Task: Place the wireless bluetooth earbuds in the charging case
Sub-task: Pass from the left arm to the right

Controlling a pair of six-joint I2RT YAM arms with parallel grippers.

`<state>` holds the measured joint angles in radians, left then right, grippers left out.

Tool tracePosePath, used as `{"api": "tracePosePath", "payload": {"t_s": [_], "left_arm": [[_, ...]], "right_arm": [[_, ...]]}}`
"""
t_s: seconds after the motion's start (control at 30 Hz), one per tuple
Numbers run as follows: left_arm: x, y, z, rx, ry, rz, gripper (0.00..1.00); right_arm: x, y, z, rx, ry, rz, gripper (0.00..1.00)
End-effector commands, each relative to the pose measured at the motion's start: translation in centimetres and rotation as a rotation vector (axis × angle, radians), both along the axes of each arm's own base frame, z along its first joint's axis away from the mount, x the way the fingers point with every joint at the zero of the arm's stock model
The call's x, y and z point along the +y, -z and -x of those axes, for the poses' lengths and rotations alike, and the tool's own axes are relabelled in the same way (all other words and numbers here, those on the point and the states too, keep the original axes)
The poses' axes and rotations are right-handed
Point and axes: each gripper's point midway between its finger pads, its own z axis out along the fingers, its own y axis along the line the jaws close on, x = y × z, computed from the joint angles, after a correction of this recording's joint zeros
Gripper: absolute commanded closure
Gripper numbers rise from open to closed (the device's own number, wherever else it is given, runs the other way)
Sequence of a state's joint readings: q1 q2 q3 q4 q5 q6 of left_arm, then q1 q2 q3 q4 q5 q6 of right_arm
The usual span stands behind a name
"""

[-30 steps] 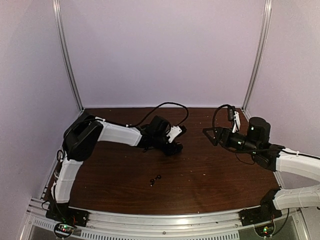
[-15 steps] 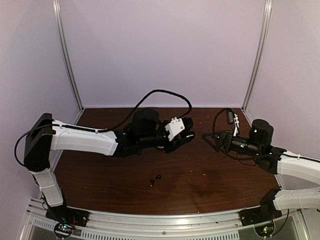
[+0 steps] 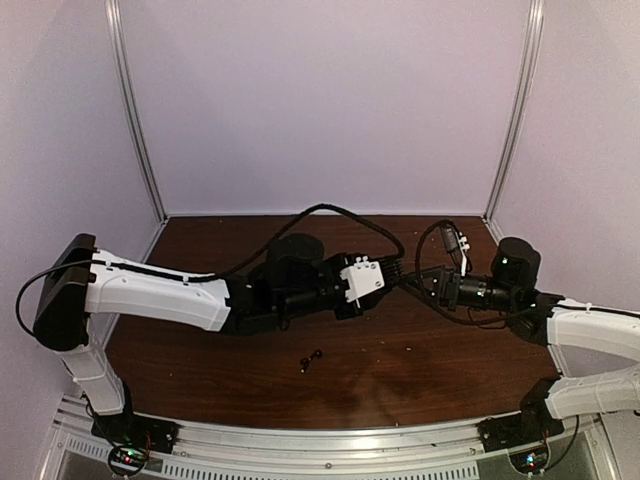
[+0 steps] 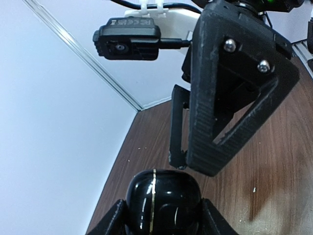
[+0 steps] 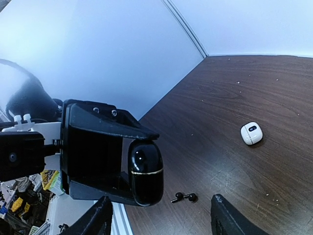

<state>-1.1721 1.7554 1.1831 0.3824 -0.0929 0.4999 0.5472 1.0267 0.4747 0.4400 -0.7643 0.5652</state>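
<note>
My left gripper (image 3: pixel 385 275) is shut on a glossy black charging case with a thin gold seam (image 4: pixel 164 200), held closed above the table. The case also shows in the right wrist view (image 5: pixel 145 171). My right gripper (image 3: pixel 412 282) is open and empty, facing the left one. Its fingertips (image 4: pixel 178 159) hang just beyond the case's top end. Two black earbuds (image 3: pixel 311 360) lie together on the table in front of the arms, and show in the right wrist view (image 5: pixel 184 197). The white earbuds are out of view.
A small closed white case (image 5: pixel 252 133) lies on the brown table (image 3: pixel 430 370) farther back. Pale walls with metal corner posts (image 3: pixel 138 120) enclose the back and sides. A black cable (image 3: pixel 330 210) loops over the left arm.
My left arm has reached right and forward with the black case. My right gripper has moved left to meet it, so the two now face each other closely. The black earbuds have not moved.
</note>
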Motion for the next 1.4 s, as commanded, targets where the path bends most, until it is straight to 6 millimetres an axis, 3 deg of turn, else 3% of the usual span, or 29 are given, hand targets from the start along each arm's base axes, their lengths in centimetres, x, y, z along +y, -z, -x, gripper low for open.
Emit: {"api": "tracePosePath", "payload": {"t_s": [0.0, 0.53, 0.9, 1.1, 1.17, 1.37], "left_arm": [[0.1, -2.9, 0.6, -0.093, -0.016, 0.053, 0.75], [0.1, -3.8, 1.7, -0.131, 0.011, 0.065, 0.76], [0.3, -4.1, 1.5, -0.136, -0.006, 0.081, 0.76], [0.4, -4.4, 1.4, -0.125, -0.021, 0.099, 0.76], [0.6, -4.5, 1.2, -0.123, -0.031, 0.105, 0.73], [1.4, -4.9, 1.0, -0.118, -0.062, 0.122, 0.51]], "right_arm": [[0.8, -2.0, 0.3, -0.036, -0.037, -0.046, 0.34], [3.1, -1.6, 1.0, -0.027, -0.125, -0.039, 0.62], [3.8, -1.3, 1.2, -0.024, -0.146, -0.041, 0.64], [3.9, -1.7, 1.3, -0.034, -0.152, -0.058, 0.74], [3.9, -1.9, 1.4, -0.041, -0.156, -0.061, 0.78], [3.8, -2.8, 1.8, -0.08, -0.17, -0.069, 0.88]]}}
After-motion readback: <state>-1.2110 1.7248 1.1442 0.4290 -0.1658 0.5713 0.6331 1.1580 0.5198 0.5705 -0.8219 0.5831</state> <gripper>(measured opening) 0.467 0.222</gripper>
